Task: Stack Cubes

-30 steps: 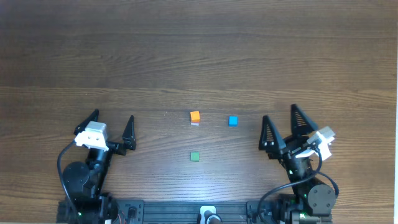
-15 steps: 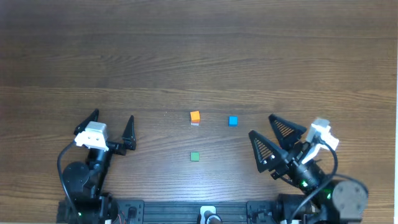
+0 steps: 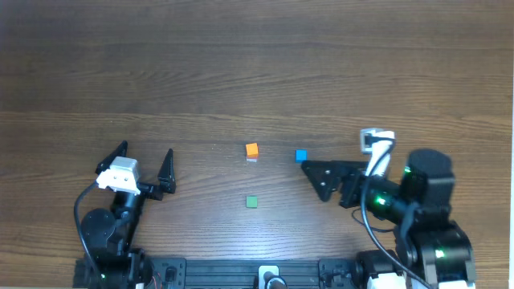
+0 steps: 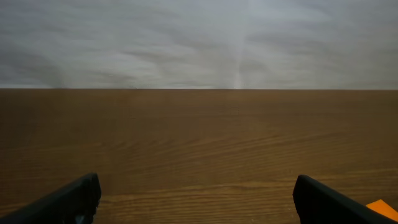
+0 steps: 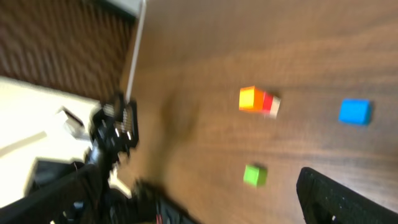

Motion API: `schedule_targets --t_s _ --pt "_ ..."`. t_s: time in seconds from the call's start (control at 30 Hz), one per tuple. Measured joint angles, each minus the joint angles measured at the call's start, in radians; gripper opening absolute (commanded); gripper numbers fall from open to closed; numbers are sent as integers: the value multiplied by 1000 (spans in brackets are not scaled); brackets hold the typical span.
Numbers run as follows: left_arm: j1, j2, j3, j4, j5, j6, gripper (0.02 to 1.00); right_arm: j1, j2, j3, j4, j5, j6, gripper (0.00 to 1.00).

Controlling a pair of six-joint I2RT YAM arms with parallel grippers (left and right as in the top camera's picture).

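Observation:
Small cubes lie on the wooden table: an orange cube stacked on a red and a white piece, a blue cube to its right, and a green cube nearer the arms. The right wrist view shows the orange cube with the red and white pieces under it, the blue cube and the green cube. My right gripper points left, open and empty, just right of the blue cube. Far left of the cubes, my left gripper stands open and empty. A corner of the orange cube shows beside one left finger.
The wooden table stretches bare beyond the cubes. The left arm stands across the cubes from the right gripper. A pale wall rises behind the table's far edge.
The right arm has swung left and turned its open gripper toward the cubes, ending close to the blue cube. The left arm and all the cubes have not moved.

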State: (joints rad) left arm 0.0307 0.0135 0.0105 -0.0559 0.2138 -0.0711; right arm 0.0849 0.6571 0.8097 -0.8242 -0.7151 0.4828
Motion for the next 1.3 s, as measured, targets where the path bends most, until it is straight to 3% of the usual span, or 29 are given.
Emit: schedule_targets --t_s 0.3,0.53,0.9,1.3 --pt "0 0 0 0 0 0 1000 403 174 2 -18 270 60 993" --pt "0 0 0 0 0 0 1000 624 338 3 14 443 150 991" --pt "0 0 0 0 0 0 1000 813 558 17 20 651 248 993" --pt "0 0 0 0 0 0 1000 914 805 145 24 762 338 991"
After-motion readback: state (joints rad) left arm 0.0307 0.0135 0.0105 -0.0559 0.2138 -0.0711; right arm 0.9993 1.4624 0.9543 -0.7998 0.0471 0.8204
